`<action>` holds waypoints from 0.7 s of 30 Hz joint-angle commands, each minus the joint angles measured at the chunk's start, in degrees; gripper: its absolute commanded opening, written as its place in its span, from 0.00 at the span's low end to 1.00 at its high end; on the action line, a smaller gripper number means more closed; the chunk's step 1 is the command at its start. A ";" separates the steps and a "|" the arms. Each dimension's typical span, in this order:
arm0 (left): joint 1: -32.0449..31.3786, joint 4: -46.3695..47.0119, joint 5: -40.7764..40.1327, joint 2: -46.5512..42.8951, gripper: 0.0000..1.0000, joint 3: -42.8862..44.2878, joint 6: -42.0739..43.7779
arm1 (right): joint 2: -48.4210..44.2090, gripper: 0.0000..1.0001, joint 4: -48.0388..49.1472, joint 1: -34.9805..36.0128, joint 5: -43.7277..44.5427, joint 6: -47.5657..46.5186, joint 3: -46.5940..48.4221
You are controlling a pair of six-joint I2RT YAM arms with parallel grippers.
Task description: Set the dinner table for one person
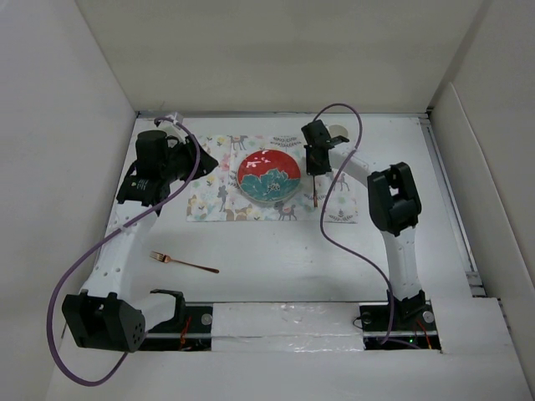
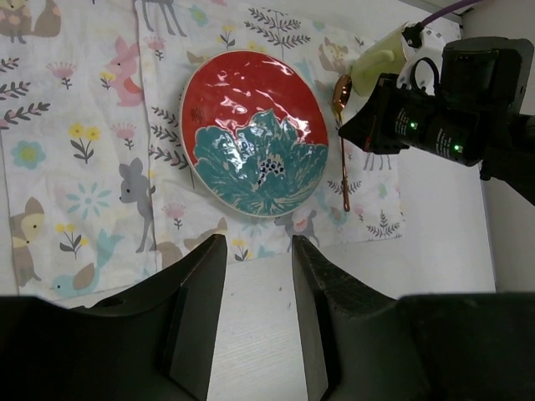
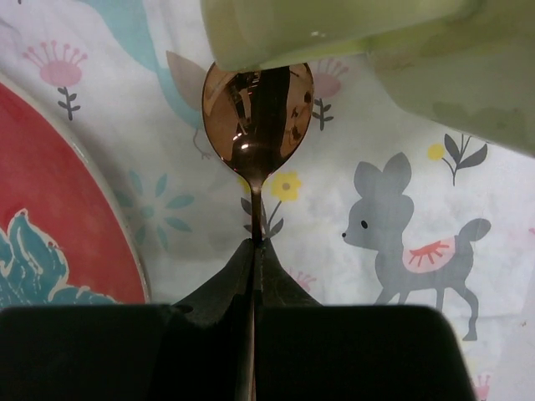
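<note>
On the white dinner table (image 1: 276, 267) lies a deer-print placemat (image 1: 219, 200) with a red and teal plate (image 1: 268, 176) in its middle. My right gripper (image 1: 315, 170) is shut on the handle of a copper spoon (image 3: 257, 113), which is held just right of the plate (image 3: 50, 217), its bowl close to a pale green cup (image 3: 351, 33). My left gripper (image 2: 257, 251) stands open and holds nothing, over the table (image 2: 259, 334) at the placemat's (image 2: 84, 150) left edge. A copper fork (image 1: 184, 262) lies on the table near the left arm.
The cup (image 1: 338, 132) stands at the placemat's far right corner, behind the right gripper. White walls close the table in on the left, back and right. A purple cable loops from each arm.
</note>
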 commanded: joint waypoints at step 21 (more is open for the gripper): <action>-0.24 -29.66 -21.81 -10.72 0.03 -15.73 -21.18 | -41.97 0.00 12.71 8.58 -15.50 10.35 -29.49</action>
